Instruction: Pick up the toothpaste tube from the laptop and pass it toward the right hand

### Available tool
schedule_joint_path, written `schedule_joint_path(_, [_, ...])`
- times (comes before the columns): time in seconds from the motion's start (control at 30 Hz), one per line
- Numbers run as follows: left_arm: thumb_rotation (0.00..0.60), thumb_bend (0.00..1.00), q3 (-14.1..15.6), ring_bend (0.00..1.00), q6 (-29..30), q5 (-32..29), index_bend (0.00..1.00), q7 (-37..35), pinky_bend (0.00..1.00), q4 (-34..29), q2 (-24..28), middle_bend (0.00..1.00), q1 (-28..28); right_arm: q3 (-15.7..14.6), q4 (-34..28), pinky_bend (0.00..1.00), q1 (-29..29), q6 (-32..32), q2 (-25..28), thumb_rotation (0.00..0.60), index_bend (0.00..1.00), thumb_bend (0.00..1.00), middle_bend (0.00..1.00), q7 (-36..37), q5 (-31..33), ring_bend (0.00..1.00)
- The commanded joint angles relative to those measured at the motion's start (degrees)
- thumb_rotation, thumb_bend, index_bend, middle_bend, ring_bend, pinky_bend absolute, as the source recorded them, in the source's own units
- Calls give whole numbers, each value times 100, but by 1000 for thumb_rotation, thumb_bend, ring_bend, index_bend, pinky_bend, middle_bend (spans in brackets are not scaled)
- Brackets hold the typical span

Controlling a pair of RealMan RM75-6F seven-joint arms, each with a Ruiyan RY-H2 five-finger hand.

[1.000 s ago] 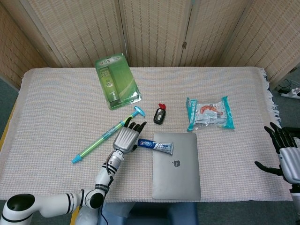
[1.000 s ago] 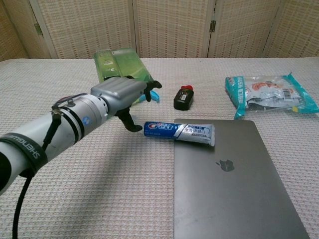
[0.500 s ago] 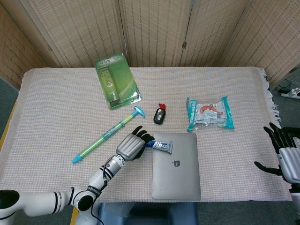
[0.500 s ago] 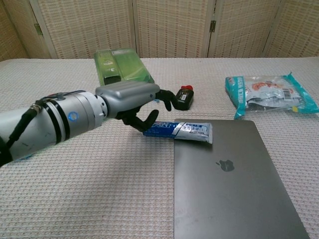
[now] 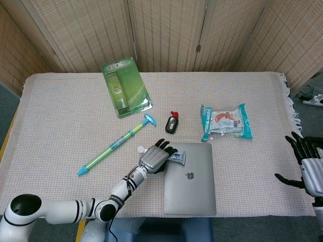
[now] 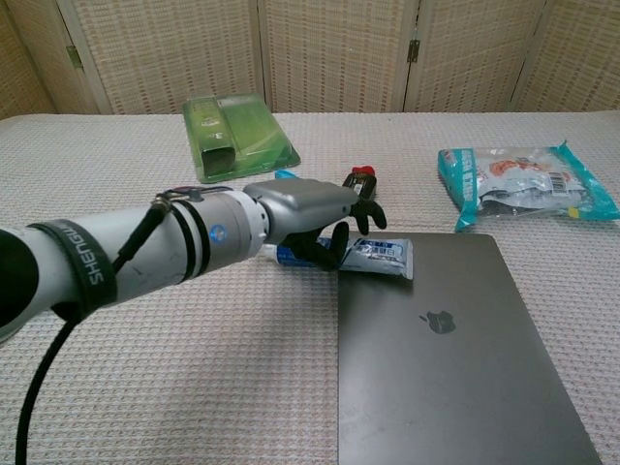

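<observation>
The blue and white toothpaste tube (image 6: pixel 384 258) lies across the far-left corner of the grey laptop (image 6: pixel 455 368), its flat end on the lid. My left hand (image 6: pixel 308 215) covers the tube's left half, with fingers curled over the far side and the thumb in front, gripping it. In the head view the same left hand (image 5: pixel 154 160) hides most of the toothpaste tube (image 5: pixel 178 158) at the laptop (image 5: pixel 191 181) corner. My right hand (image 5: pixel 306 162) hangs off the table's right edge, holding nothing, its fingers spread.
A green blister pack (image 5: pixel 125 86) lies at the back left. A green and blue stick (image 5: pixel 113 146) lies left of my hand. A small black item with a red cap (image 5: pixel 172 123) and a teal snack bag (image 5: pixel 226 121) sit behind the laptop.
My left hand has moved right onto the tube and its fingers have curled around it. The tube has barely shifted. The right hand has not moved.
</observation>
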Motion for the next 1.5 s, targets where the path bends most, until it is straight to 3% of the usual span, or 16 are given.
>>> schedule_joint_path(0.03, [427, 1000, 78, 78, -3, -326, 188, 204, 0, 36, -61, 228, -225, 4, 9, 0, 5, -9, -4, 600, 0, 141, 0, 10, 10, 0])
schedule_joint_path(0.2, [388, 1000, 225, 129, 14, -341, 287, 196, 0, -112, 35, 327, -319, 6, 36, 0, 5, -9, -12, 600, 0, 141, 0, 32, 11, 0])
schedule_joint_path(0.43, [368, 1000, 643, 214, 132, 206, 413, -23, 0, -653, 546, 453, -146, 9, 86, 0, 21, -39, -52, 600, 0, 141, 0, 51, 20, 0])
schedule_joint_path(0.6, [313, 1000, 1047, 236, 238, 506, 426, -14, 0, -1054, 1052, 478, 26, 15, 77, 0, 29, -18, -61, 600, 0, 141, 0, 38, -9, 0])
schedule_joint_path(0.8, [301, 1000, 1314, 236, 469, 857, 423, -265, 0, -1414, 1437, 479, 291, 10, 55, 0, 38, -3, -69, 600, 0, 140, 0, 10, -50, 0])
schedule_joint_path(0.9, [301, 1000, 1331, 225, 753, 1382, 400, -613, 0, -1367, 1376, 479, 475, 3, 48, 0, 37, 1, -64, 600, 0, 141, 0, 9, -60, 0])
schedule_joint_path(1.1, [301, 1000, 1254, 134, 777, 1754, 288, -777, 0, -1060, 1035, 393, 447, -6, 64, 0, 15, 23, -50, 600, 0, 141, 0, 39, -55, 0])
schedule_joint_path(1.27, [301, 1000, 1205, 81, 724, 1642, 248, -317, 0, -680, 618, 329, 313, -5, 108, 0, 0, 18, -61, 600, 0, 141, 0, 88, -15, 0])
schedule_joint_path(1.5, [301, 1000, 1311, 94, 722, 1406, 299, 263, 0, -503, 430, 337, 277, -9, 150, 0, 13, -17, -87, 600, 0, 140, 0, 119, -8, 0])
